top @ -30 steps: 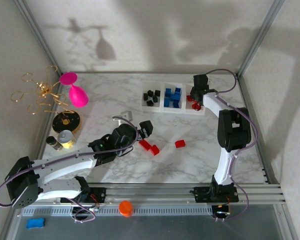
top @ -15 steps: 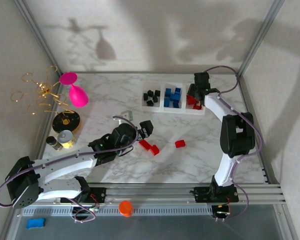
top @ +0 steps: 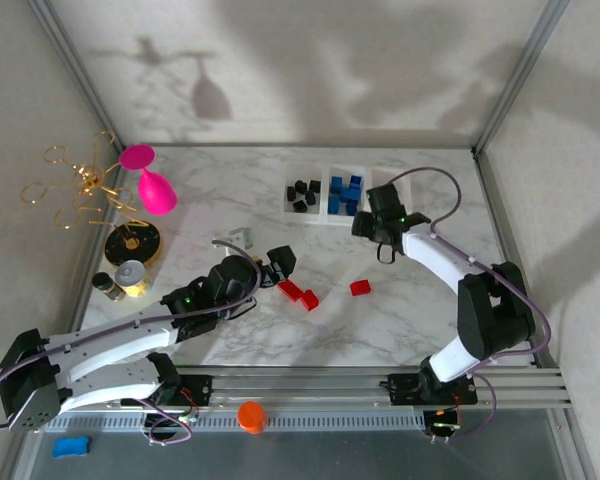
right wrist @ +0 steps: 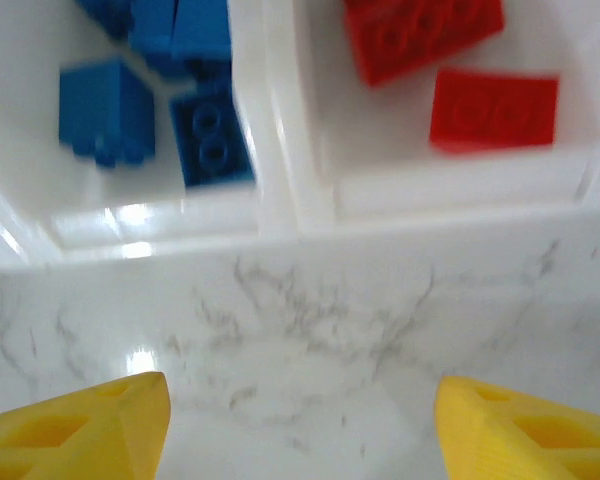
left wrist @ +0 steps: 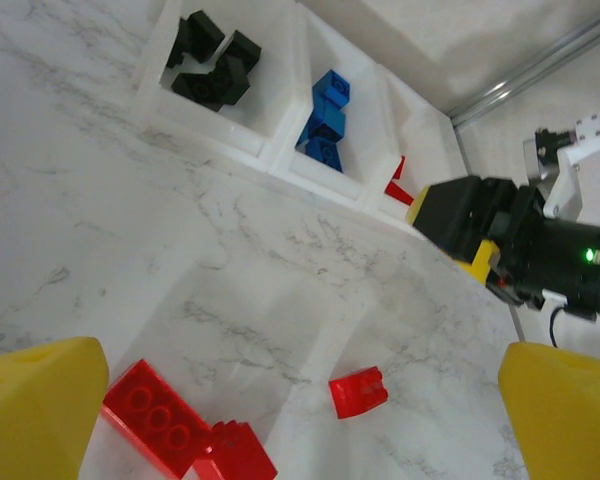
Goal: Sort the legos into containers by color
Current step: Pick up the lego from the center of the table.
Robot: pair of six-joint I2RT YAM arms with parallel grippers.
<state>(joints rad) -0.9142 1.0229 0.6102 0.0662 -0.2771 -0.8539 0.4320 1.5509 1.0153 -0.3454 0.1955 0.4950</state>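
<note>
The clear three-compartment tray (top: 323, 212) sits at the back of the marble, with black legos (top: 302, 193) on the left and blue legos (top: 345, 194) in the middle. Its right compartment holds two red legos (right wrist: 425, 30). My right gripper (top: 373, 232) hovers open just in front of the tray's near wall (right wrist: 280, 215), with only bare marble between its yellow fingertips (right wrist: 90, 420). Three red legos lie loose mid-table: an oblong one (left wrist: 160, 417), a small one (left wrist: 235, 452) touching it, and one apart (left wrist: 358, 392). My left gripper (top: 280, 262) is open above them and holds nothing.
A pink goblet (top: 155, 186), a gold wire stand (top: 80, 185), a gold disc (top: 132, 242) and a small jar (top: 130, 275) crowd the left side. An orange knob (top: 250, 415) and a blue block (top: 70, 446) lie off the marble at the front. A small grey piece (top: 242, 236) lies near the left gripper.
My right gripper has opened and drawn back from over the red compartment to the marble in front of the tray. The left gripper has shifted slightly left.
</note>
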